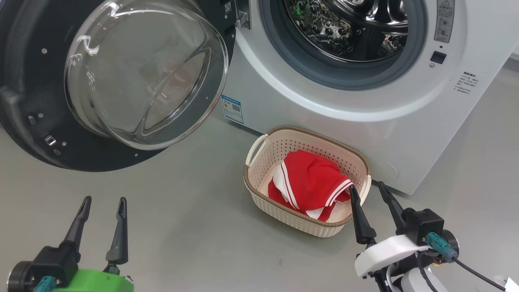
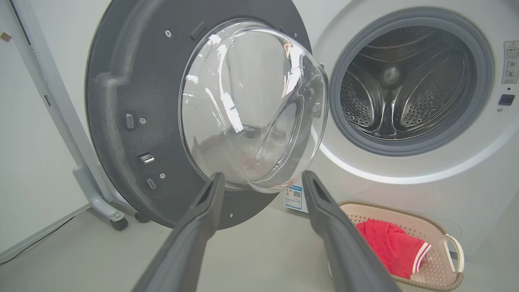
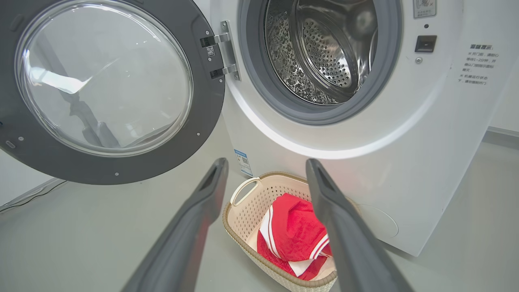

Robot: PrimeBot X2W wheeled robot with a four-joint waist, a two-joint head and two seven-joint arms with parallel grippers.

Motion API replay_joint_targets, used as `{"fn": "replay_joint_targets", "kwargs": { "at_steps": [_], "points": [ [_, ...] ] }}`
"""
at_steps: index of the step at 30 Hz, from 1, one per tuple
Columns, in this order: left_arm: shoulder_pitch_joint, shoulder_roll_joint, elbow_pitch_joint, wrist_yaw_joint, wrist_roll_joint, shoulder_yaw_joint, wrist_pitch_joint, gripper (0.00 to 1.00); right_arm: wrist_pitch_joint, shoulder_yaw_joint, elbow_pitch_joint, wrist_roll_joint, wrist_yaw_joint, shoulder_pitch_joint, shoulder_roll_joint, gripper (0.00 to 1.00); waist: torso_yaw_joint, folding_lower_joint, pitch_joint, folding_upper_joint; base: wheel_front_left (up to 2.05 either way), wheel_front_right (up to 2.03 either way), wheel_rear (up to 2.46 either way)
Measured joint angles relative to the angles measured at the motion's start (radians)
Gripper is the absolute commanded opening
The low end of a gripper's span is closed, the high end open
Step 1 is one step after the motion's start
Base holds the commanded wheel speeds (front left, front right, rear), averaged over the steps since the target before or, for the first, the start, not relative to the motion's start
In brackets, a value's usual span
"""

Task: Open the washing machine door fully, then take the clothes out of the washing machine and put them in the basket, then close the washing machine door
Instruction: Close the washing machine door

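Clothes (image 1: 310, 178) lie in basket (image 1: 284, 215) on the floor, just before washer (image 1: 324, 117); drum (image 1: 348, 28) looks empty. Door (image 1: 24, 81) swung wide. Both left tool (image 1: 104, 199) and right tool (image 1: 368, 186) spread, empty. Step judged: closing. Left tool is nearer and must push Door to latch.

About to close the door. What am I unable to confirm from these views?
- Front of the drum floor: every view, hidden behind the grey gasket lip.
- Drum top: head view, cut by the top edge.
- Number of clothes in the basket: bunched into one heap.
- Basket's right side: right wrist view, behind one finger of the right gripper.
- Printed text on the washing machine: too small.
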Motion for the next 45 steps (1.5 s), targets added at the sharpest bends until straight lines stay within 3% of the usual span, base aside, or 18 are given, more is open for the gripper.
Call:
{"fn": "replay_joint_targets", "kwargs": {
  "at_steps": [18, 19, 20, 21, 22, 33, 41, 45],
  "points": [
    [0.001, -0.003, 0.000, 0.000, 0.001, 0.009, 0.000, 1.00, 0.000, 0.003, 0.010, 0.000, 0.000, -0.004, 0.000, 1.00, -0.002, 0.0000, -0.007, 0.0000, 0.00, 0.00, 0.00],
    [0.001, -0.003, -0.001, 0.000, 0.002, 0.010, 0.000, 0.96, 0.000, 0.004, 0.010, 0.000, 0.000, -0.005, 0.000, 1.00, -0.002, 0.0000, -0.008, 0.0000, 0.00, 0.00, 0.00],
    [0.001, -0.003, -0.001, 0.000, 0.002, 0.010, 0.000, 0.46, 0.000, 0.004, 0.010, 0.000, 0.000, -0.006, 0.000, 1.00, -0.002, 0.0000, -0.008, 0.0000, 0.00, 0.00, 0.00],
    [0.001, -0.003, -0.002, 0.000, 0.003, 0.009, 0.000, 0.06, 0.000, 0.005, 0.010, 0.000, 0.000, -0.007, 0.000, 1.00, -0.002, 0.0000, -0.008, 0.0000, 0.00, 0.00, 0.00],
    [0.001, -0.003, -0.003, 0.000, 0.004, 0.007, 0.000, 0.00, 0.000, 0.005, 0.010, 0.000, 0.000, -0.007, 0.000, 1.00, -0.002, 0.0000, -0.008, 0.0000, 0.00, 0.00, 0.00],
    [0.002, -0.003, -0.022, 0.000, 0.007, 0.006, 0.000, 0.00, 0.000, 0.008, 0.010, -0.002, 0.000, -0.008, 0.000, 1.00, -0.001, 0.0000, 0.005, 0.0000, 0.00, 0.00, 0.00],
    [-0.002, 0.002, -0.063, 0.000, -0.034, 0.073, 0.000, 0.00, 0.000, 0.007, 0.002, -0.014, -0.011, -0.025, -0.001, 1.00, 0.000, 0.0000, 0.034, 0.0000, 0.00, 0.00, 0.00],
    [-0.028, 0.031, -0.095, 0.000, -0.049, 0.116, 0.000, 0.00, 0.000, 0.007, -0.001, -0.021, -0.019, -0.029, -0.002, 1.00, 0.001, 0.0000, 0.057, 0.0000, 0.00, 0.00, 0.00]
  ]
}}
